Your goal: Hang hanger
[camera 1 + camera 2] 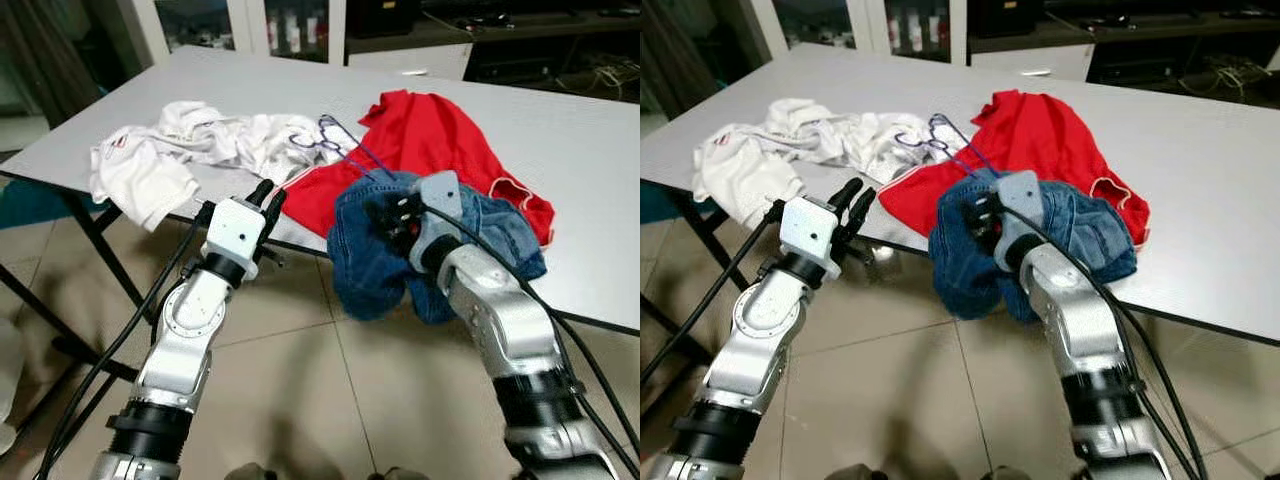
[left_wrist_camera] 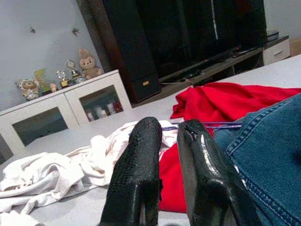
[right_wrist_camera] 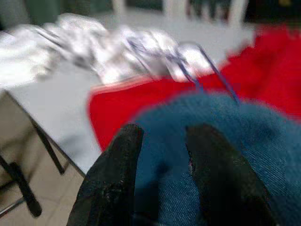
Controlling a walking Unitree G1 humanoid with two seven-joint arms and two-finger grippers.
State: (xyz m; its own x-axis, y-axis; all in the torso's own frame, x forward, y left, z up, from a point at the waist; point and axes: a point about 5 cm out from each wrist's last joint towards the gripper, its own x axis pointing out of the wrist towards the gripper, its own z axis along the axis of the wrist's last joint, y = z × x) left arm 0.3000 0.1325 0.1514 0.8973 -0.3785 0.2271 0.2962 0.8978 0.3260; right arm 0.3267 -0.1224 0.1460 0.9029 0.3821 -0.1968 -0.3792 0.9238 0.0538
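Observation:
A thin blue wire hanger (image 1: 345, 148) lies on the grey table (image 1: 570, 120), across white clothes (image 1: 190, 140) and a red garment (image 1: 430, 130); its lower end disappears under a blue denim garment (image 1: 365, 265) that droops over the table's front edge. My right gripper (image 1: 393, 215) moves above the table at the denim, just short of the hanger (image 3: 188, 70), fingers apart with denim showing between them. My left gripper (image 1: 270, 192) hovers at the table's front edge beside the red garment, fingers (image 2: 141, 155) close together and empty.
Black table legs (image 1: 95, 240) stand under the left end, above a tiled floor (image 1: 300, 400). A white glass-door cabinet (image 1: 250, 25) and dark shelving (image 1: 520, 40) stand behind the table. Black cables (image 1: 120, 340) trail from both arms.

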